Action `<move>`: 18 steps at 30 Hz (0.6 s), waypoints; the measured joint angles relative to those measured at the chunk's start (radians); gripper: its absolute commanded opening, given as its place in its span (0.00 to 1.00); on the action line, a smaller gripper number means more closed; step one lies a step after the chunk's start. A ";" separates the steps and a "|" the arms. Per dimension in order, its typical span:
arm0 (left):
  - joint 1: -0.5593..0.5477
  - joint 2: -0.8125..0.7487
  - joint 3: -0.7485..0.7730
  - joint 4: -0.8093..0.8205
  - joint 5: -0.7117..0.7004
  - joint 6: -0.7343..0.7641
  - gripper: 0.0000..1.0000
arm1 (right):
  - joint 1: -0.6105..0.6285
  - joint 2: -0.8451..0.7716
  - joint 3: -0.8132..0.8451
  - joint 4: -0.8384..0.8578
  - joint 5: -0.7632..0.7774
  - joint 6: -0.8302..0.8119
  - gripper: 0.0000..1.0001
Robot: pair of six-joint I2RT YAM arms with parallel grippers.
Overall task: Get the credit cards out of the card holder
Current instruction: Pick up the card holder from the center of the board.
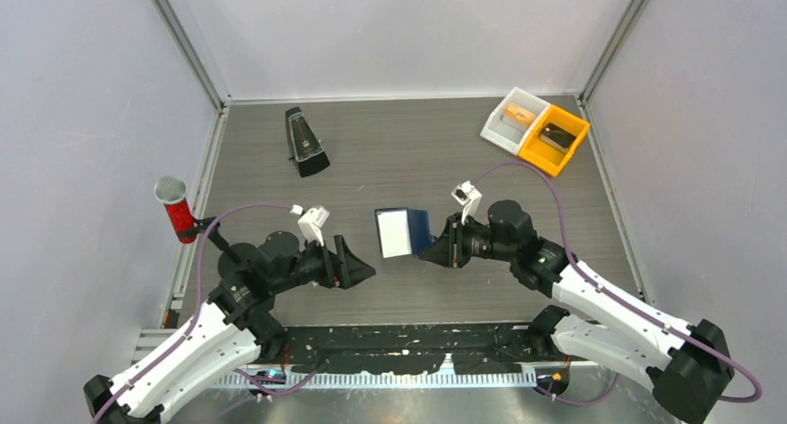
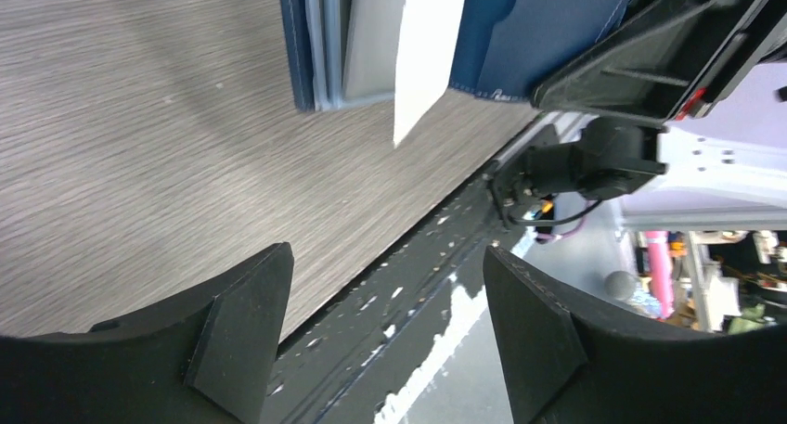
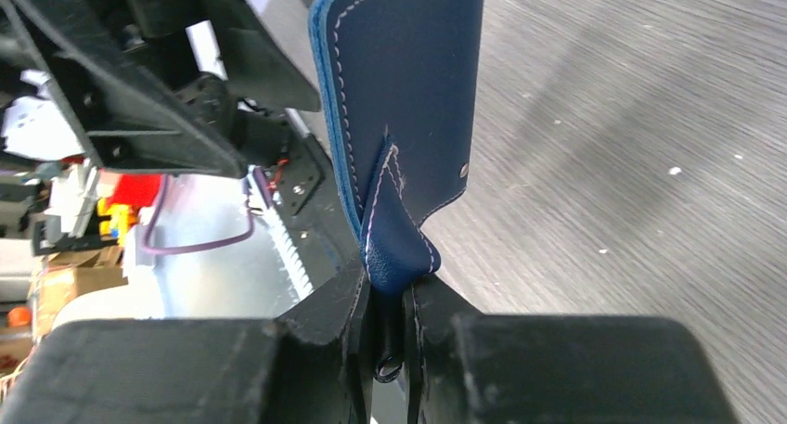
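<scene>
The card holder (image 1: 419, 227), a dark navy bifold, hangs open in the middle of the table. My right gripper (image 1: 436, 248) is shut on its small snap tab (image 3: 399, 248), which is pinched between the jaws of the right gripper (image 3: 390, 303). A whitish credit card (image 1: 396, 234) sticks out of the holder's lighter blue inside (image 2: 320, 44), and the card's (image 2: 427, 53) lower corner pokes past the holder's edge. My left gripper (image 1: 357, 257) is open just left of the holder. Nothing lies between the left gripper's (image 2: 388, 257) fingers, and the card is well ahead of its tips.
A black pyramid metronome (image 1: 304, 144) stands at the back left. A red microphone-like cylinder (image 1: 176, 211) is at the left wall. A white bin (image 1: 506, 136) and an orange bin (image 1: 546, 155) at the back right hold an orange block (image 1: 518, 116) and a black item (image 1: 557, 134).
</scene>
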 measured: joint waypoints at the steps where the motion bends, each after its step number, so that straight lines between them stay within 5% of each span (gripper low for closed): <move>1: 0.000 0.005 0.000 0.025 0.010 -0.011 0.77 | 0.000 -0.018 -0.002 0.005 -0.023 0.007 0.05; 18: 0.000 0.048 -0.026 0.347 0.148 -0.074 0.92 | 0.000 -0.211 -0.023 0.125 -0.275 0.114 0.05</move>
